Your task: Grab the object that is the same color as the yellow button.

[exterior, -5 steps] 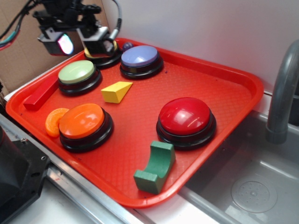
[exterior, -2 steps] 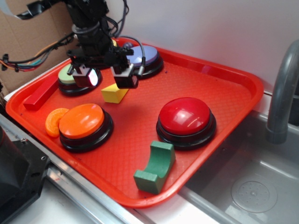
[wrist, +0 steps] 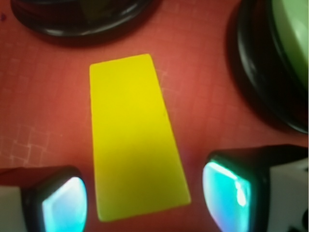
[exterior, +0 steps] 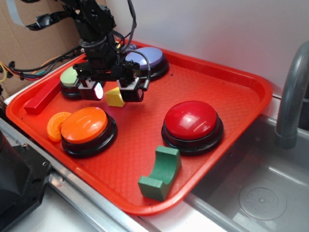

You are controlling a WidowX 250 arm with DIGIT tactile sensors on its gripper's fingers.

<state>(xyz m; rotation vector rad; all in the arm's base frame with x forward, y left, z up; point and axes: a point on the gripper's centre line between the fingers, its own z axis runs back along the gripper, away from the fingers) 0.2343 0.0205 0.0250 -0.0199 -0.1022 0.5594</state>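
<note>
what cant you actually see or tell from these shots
- Yellow domed button: exterior view, hidden behind the arm.
- Pale green-topped button: exterior view, half covered by the pincer; wrist view, cut by the edge.
- Small yellow wedge block: contact with the fingers unclear; exterior view, partly covered.

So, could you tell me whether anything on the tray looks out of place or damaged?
Nothing stands out. The yellow wedge lies flat and intact on the red tray, between the fingers of the open tool.

yellow button [exterior: 117, 46] hidden behind arm [exterior: 96, 34]
</note>
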